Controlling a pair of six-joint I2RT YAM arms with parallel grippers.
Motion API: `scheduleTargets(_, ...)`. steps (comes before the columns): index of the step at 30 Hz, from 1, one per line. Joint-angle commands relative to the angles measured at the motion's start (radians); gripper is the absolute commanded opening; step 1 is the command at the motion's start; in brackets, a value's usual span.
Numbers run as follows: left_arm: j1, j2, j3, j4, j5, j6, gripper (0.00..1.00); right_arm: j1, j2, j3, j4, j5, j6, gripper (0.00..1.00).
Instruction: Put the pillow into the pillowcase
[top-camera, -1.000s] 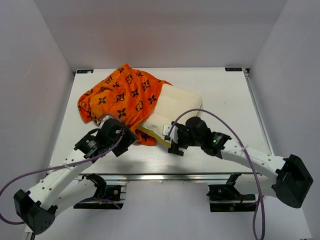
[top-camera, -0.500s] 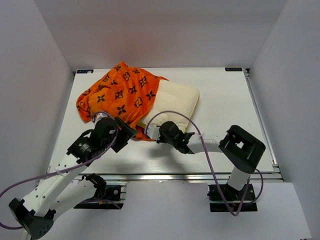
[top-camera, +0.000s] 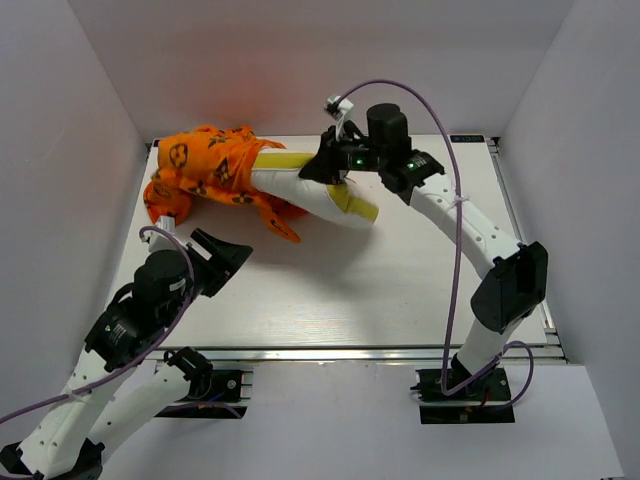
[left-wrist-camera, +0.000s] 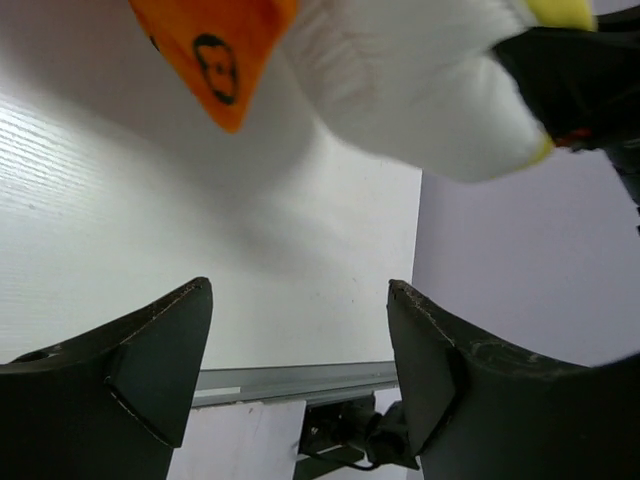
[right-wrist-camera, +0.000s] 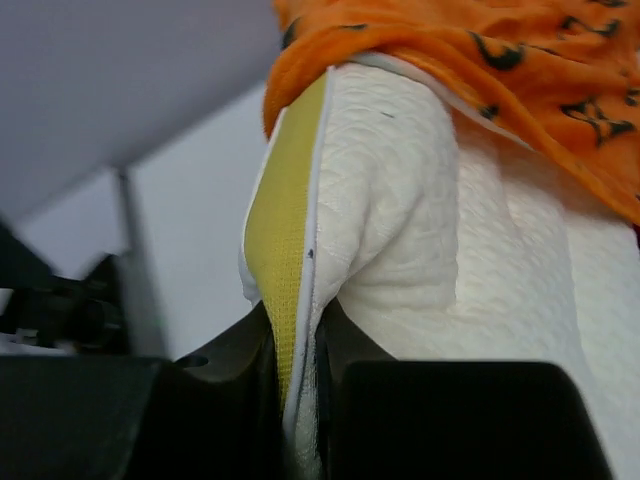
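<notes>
The white pillow (top-camera: 305, 188) with yellow edging hangs lifted above the far part of the table, its left end inside the orange patterned pillowcase (top-camera: 205, 163). My right gripper (top-camera: 335, 166) is shut on the pillow's yellow edge; in the right wrist view the pillow (right-wrist-camera: 450, 230) rises from the gripper (right-wrist-camera: 300, 335), with the pillowcase (right-wrist-camera: 500, 50) draped over its top. My left gripper (top-camera: 226, 256) stands open and empty well above the table, near left. From the left wrist view the gripper (left-wrist-camera: 300, 310) looks up at the pillow (left-wrist-camera: 410, 80) and a hanging pillowcase corner (left-wrist-camera: 215, 40).
The white table (top-camera: 400, 270) is walled by grey panels on the left, back and right. Its metal front rail (left-wrist-camera: 290, 382) shows between my left fingers.
My right gripper has carried the pillow up and towards the back of the table, dragging the pillowcase with it. My left gripper has stayed open and risen.
</notes>
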Motion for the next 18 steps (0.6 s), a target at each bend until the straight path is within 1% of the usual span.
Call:
scheduleTargets(1,0.003,-0.001,0.034,-0.047,-0.067,0.040,0.80,-0.040,0.024,0.083,0.167,-0.348,0.518,0.00)
scheduleTargets(2,0.005,0.002,0.032,-0.045,-0.074,0.042,0.80,-0.052,0.050,0.085,0.269,-0.383,0.689,0.00)
scheduleTargets(6,0.005,0.041,0.015,-0.002,-0.099,0.069,0.81,-0.118,0.093,0.002,0.449,-0.379,0.959,0.00)
scheduleTargets(9,0.005,0.127,0.015,0.059,-0.131,0.118,0.81,-0.175,0.135,-0.026,0.437,-0.337,0.961,0.00)
scheduleTargets(10,0.005,0.158,0.021,0.085,-0.140,0.147,0.82,-0.211,0.147,-0.036,0.429,-0.325,0.977,0.00)
scheduleTargets(11,0.005,0.228,0.036,0.099,-0.146,0.170,0.82,-0.230,0.170,-0.034,0.416,-0.296,0.975,0.00)
scheduleTargets(13,0.005,0.306,0.056,0.122,-0.179,0.232,0.83,-0.285,0.194,-0.023,0.382,-0.277,0.941,0.00)
scheduleTargets(14,0.005,0.389,0.076,0.152,-0.189,0.255,0.84,-0.300,0.219,-0.011,0.373,-0.268,0.935,0.00)
scheduleTargets(16,0.006,0.474,0.099,0.209,-0.220,0.314,0.87,-0.342,0.234,-0.001,0.353,-0.276,0.906,0.00)
scheduleTargets(17,0.011,0.556,0.127,0.246,-0.237,0.357,0.88,-0.359,0.245,-0.013,0.359,-0.295,0.907,0.00)
scheduleTargets(18,0.011,0.599,0.145,0.246,-0.237,0.358,0.88,-0.359,0.245,-0.014,0.359,-0.296,0.907,0.00)
